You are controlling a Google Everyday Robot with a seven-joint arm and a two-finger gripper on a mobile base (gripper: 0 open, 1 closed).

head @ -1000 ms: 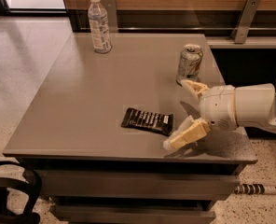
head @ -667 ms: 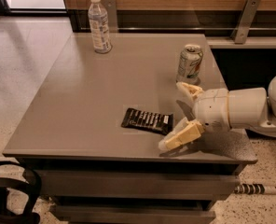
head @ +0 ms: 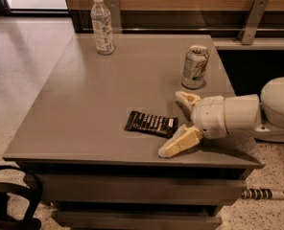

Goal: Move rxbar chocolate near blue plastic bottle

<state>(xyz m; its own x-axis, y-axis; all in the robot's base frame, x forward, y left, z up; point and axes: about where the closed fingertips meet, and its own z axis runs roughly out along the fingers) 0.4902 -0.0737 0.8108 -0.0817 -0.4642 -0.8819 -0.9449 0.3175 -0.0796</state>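
Observation:
The rxbar chocolate [head: 151, 123] is a flat black wrapped bar with white bars on its face. It lies flat on the grey table [head: 108, 90] near the front edge. The blue plastic bottle [head: 102, 25], clear with a white cap and pale label, stands upright at the table's far left corner. My gripper [head: 176, 123] comes in from the right, low over the table, open. Its two cream fingers [head: 179, 142] spread on either side of the bar's right end, with the bar's tip between them.
A silver soda can [head: 195, 66] stands upright at the right of the table, just behind the gripper. A wood-panelled wall with metal brackets [head: 250, 19] runs along the back. A black object [head: 12, 200] sits on the floor at lower left.
The gripper has moved left toward the bar, and its open fingers now flank the bar's right end. The bar, bottle and can have not moved.

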